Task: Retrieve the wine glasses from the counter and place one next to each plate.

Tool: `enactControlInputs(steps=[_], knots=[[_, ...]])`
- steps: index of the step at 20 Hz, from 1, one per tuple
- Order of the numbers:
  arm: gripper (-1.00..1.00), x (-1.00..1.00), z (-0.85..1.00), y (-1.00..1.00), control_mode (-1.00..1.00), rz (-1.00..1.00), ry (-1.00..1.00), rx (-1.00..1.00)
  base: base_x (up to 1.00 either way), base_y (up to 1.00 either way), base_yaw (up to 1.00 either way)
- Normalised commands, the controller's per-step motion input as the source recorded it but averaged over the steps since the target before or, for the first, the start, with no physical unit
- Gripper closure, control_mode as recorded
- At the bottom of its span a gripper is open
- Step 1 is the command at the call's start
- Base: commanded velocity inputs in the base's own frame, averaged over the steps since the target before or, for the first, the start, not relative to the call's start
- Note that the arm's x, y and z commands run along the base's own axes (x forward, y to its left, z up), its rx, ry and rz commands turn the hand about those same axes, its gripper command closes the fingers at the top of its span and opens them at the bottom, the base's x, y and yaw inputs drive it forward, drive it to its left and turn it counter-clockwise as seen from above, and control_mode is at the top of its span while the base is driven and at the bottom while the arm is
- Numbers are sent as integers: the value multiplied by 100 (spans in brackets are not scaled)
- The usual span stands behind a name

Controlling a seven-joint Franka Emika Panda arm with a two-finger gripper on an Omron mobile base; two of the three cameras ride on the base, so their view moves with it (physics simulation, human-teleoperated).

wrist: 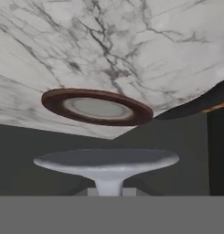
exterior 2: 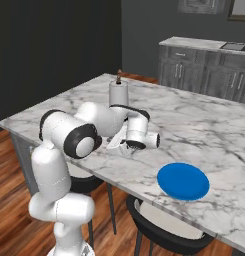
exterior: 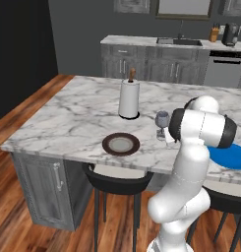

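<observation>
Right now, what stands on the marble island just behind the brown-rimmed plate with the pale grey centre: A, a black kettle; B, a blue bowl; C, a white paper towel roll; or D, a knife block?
C: the white paper towel roll stands upright just beyond the brown-rimmed plate.

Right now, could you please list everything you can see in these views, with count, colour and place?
Wine glass: one, clear greyish, upright between the two plates, stem held by the fingers.
Brown-rimmed plate: one, pale grey centre, near island edge.
Blue plate: one, bright blue, near island edge.
Paper towel roll: one, white, mid island.
Island: one, white marble.
Stools: two, black, under island.
Counter: one, marble, with sink, back wall.
Gripper: one, white, shut on the glass stem.
</observation>
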Motion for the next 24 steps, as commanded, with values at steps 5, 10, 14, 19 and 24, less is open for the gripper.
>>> enactControlInputs(steps=[5, 10, 14, 19, 24], knots=[[100, 27, -17, 5, -100, 0, 0, -4, 0, 0, 0], [100, 21, -26, 23, -100, 0, 0, -2, 0, 0, 0], [100, 21, -29, 28, -100, 0, 0, -2, 0, 0, 0], [100, 33, -21, 7, -100, 0, 0, -2, 0, 0, 0], [100, 36, -30, 0, -100, 0, 0, 0, 0, 0, 0]])
